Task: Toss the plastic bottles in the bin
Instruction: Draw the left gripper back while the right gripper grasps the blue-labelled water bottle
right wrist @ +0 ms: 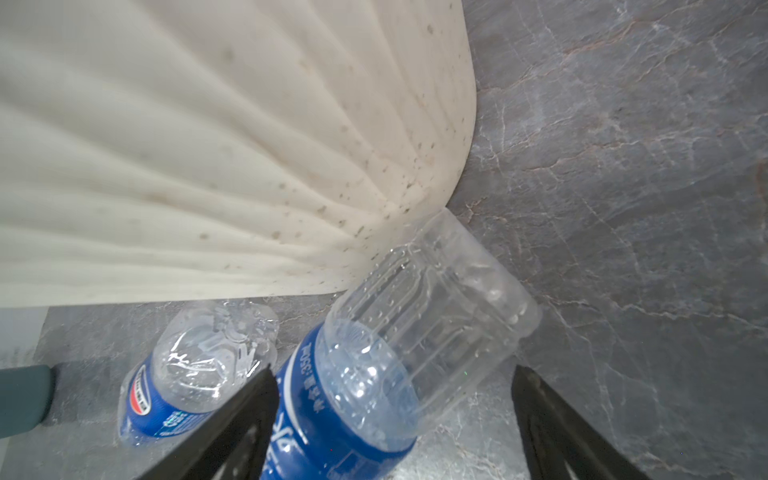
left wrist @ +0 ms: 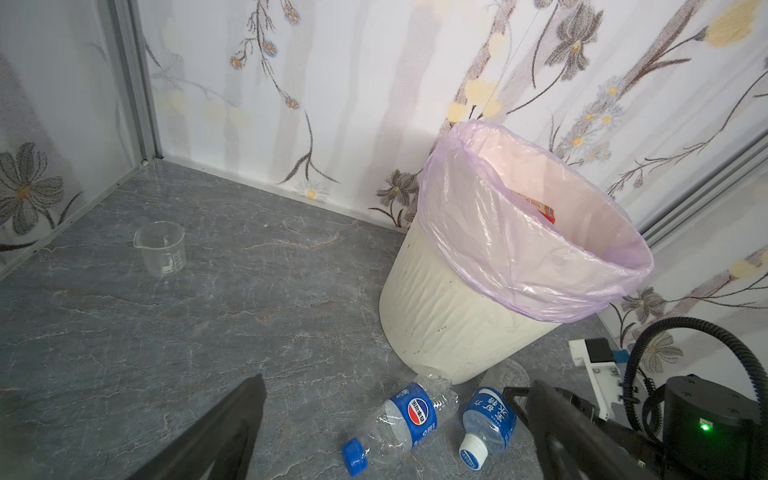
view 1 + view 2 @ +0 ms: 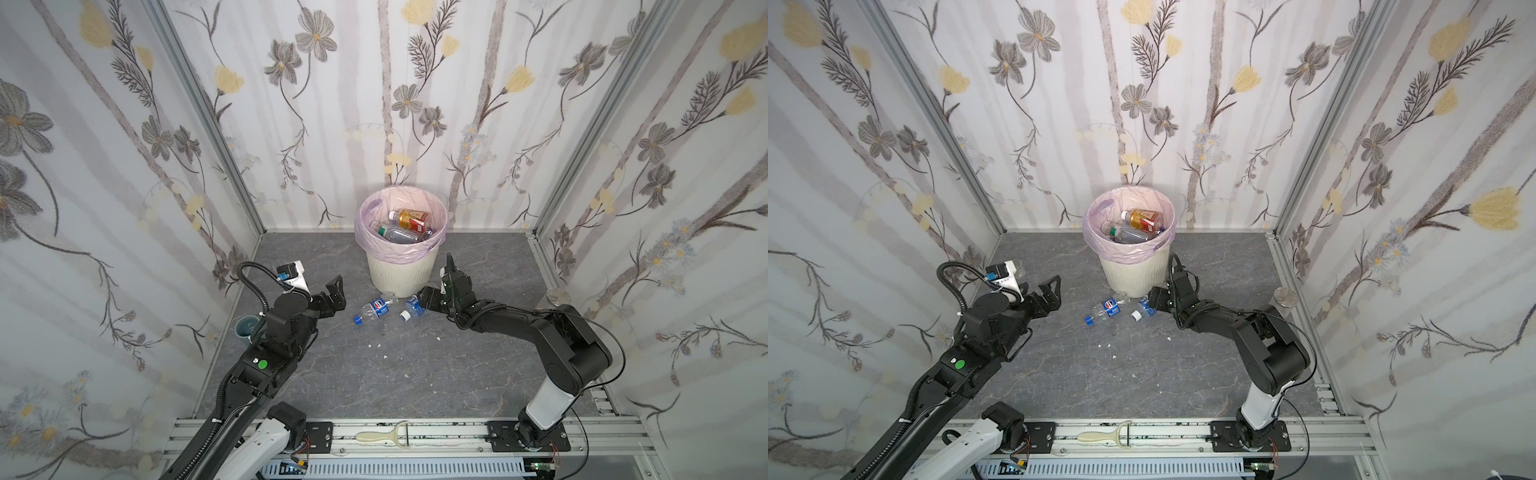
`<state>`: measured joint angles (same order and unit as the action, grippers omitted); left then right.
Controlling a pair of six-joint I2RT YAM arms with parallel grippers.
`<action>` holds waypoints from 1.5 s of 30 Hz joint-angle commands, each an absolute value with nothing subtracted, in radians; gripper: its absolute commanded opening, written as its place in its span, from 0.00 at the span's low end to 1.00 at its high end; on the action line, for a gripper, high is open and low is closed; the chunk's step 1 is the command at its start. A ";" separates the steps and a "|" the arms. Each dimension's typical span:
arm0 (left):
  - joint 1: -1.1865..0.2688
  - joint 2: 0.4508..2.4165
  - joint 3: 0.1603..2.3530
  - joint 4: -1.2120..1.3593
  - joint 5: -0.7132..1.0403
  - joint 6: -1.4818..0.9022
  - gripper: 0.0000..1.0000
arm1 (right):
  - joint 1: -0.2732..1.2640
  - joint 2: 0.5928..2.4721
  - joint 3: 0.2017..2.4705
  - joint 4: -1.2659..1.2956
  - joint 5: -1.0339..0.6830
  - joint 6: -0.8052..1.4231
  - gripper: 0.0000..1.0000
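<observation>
The bin [image 3: 401, 270] [image 3: 1133, 272], cream-white with a pink bag over its rim, stands at the back wall. It holds an orange bottle [image 3: 411, 219] and clear ones [image 3: 397, 235]. Two plastic bottles lie on the floor at its foot. One is crushed, with a blue cap [image 3: 376, 308] [image 2: 405, 419]. The other has a white cap [image 3: 413, 308] [image 2: 488, 419] [image 1: 390, 353]. My right gripper [image 3: 422, 305] [image 1: 390, 374] straddles the white-capped bottle, jaws apart: one finger is at its blue label and the other stands clear of it. My left gripper [image 3: 334, 291] [image 2: 397, 380] hangs open to the left of the bottles, holding nothing.
A clear beaker [image 2: 161, 249] stands near the left wall and a small grey cup [image 3: 246, 326] sits beside the left arm. A clear cup stands by the right wall. White crumbs [image 3: 376, 345] dot the grey floor, and a peeler [image 3: 382, 435] lies on the front rail.
</observation>
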<state>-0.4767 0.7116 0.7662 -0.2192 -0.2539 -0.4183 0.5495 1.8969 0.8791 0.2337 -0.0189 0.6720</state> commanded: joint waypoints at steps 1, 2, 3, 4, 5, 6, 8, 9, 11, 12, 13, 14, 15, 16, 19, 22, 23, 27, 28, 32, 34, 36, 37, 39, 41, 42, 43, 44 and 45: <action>-0.476 0.716 0.767 -0.214 -0.268 -0.400 1.00 | 0.551 1.922 0.887 0.241 0.009 0.677 0.86; -0.476 0.718 0.766 -0.215 -0.269 -0.398 1.00 | 0.552 1.926 0.885 0.238 0.009 0.676 0.85; -0.476 0.718 0.766 -0.214 -0.269 -0.397 1.00 | 0.554 1.926 0.882 0.235 0.012 0.673 0.84; -0.476 0.718 0.764 -0.214 -0.267 -0.398 1.00 | 0.553 1.923 0.877 0.232 0.015 0.669 0.83; -0.475 0.716 0.763 -0.215 -0.264 -0.399 1.00 | 0.552 1.918 0.871 0.228 0.020 0.665 0.82; -0.476 0.714 0.761 -0.214 -0.262 -0.400 1.00 | 0.553 1.907 0.862 0.221 0.029 0.659 0.82; -0.476 0.709 0.754 -0.215 -0.261 -0.403 1.00 | 0.553 1.887 0.846 0.204 0.049 0.643 0.81; -0.476 0.705 0.750 -0.215 -0.260 -0.405 1.00 | 0.552 1.875 0.841 0.190 0.063 0.633 0.81; -0.476 0.699 0.744 -0.214 -0.261 -0.407 1.00 | 0.551 1.853 0.827 0.167 0.090 0.614 0.81; -0.476 0.696 0.741 -0.215 -0.261 -0.408 1.00 | 0.549 1.841 0.817 0.157 0.101 0.606 0.81; -0.476 0.695 0.740 -0.215 -0.260 -0.408 1.00 | 0.548 1.832 0.809 0.150 0.109 0.601 0.81; -0.476 0.693 0.739 -0.215 -0.260 -0.410 1.00 | 0.544 1.821 0.799 0.145 0.113 0.596 0.81; -0.475 0.693 0.739 -0.215 -0.258 -0.411 1.00 | 0.539 1.809 0.790 0.139 0.115 0.591 0.81; -0.476 0.693 0.739 -0.215 -0.256 -0.411 1.00 | 0.536 1.801 0.784 0.135 0.112 0.586 0.81; -0.476 0.693 0.738 -0.215 -0.253 -0.419 1.00 | 0.521 1.790 0.790 0.104 0.071 0.557 0.81; -0.476 0.689 0.740 -0.215 -0.252 -0.423 1.00 | 0.511 1.800 0.809 0.085 0.043 0.536 0.81; -0.477 0.689 0.741 -0.215 -0.252 -0.423 1.00 | 0.507 1.807 0.818 0.083 0.036 0.532 0.81; -0.475 0.684 0.740 -0.215 -0.245 -0.423 1.00 | 0.492 1.835 0.842 0.080 0.019 0.525 0.81; -0.476 0.683 0.741 -0.215 -0.244 -0.423 1.00 | 0.489 1.842 0.848 0.079 0.015 0.522 0.81; -0.476 0.680 0.739 -0.215 -0.242 -0.422 1.00 | 0.477 1.875 0.870 0.076 -0.006 0.508 0.79; -0.476 0.679 0.738 -0.216 -0.240 -0.423 1.00 | 0.474 1.886 0.876 0.072 -0.008 0.499 0.79; -0.475 0.681 0.738 -0.215 -0.238 -0.425 1.00 | 0.470 1.893 0.876 0.069 -0.006 0.491 0.78; -0.476 0.681 0.736 -0.216 -0.236 -0.426 1.00 | 0.470 1.894 0.876 0.066 -0.006 0.485 0.78; -0.476 0.685 0.733 -0.216 -0.236 -0.428 1.00 | 0.467 1.899 0.874 0.061 -0.006 0.475 0.77; -0.476 0.688 0.728 -0.216 -0.234 -0.431 1.00 | 0.465 1.894 0.870 0.062 -0.001 0.465 0.72; -0.475 0.690 0.724 -0.216 -0.233 -0.432 1.00 | 0.465 1.884 0.861 0.071 0.004 0.462 0.68; -0.475 0.692 0.718 -0.216 -0.232 -0.434 1.00 | 0.466 1.865 0.844 0.092 0.004 0.458 0.64; -0.475 0.693 0.713 -0.215 -0.232 -0.435 1.00 | 0.466 1.844 0.827 0.110 0.005 0.456 0.62; -0.476 0.693 0.707 -0.216 -0.232 -0.437 1.00 | 0.465 1.817 0.810 0.125 0.007 0.450 0.61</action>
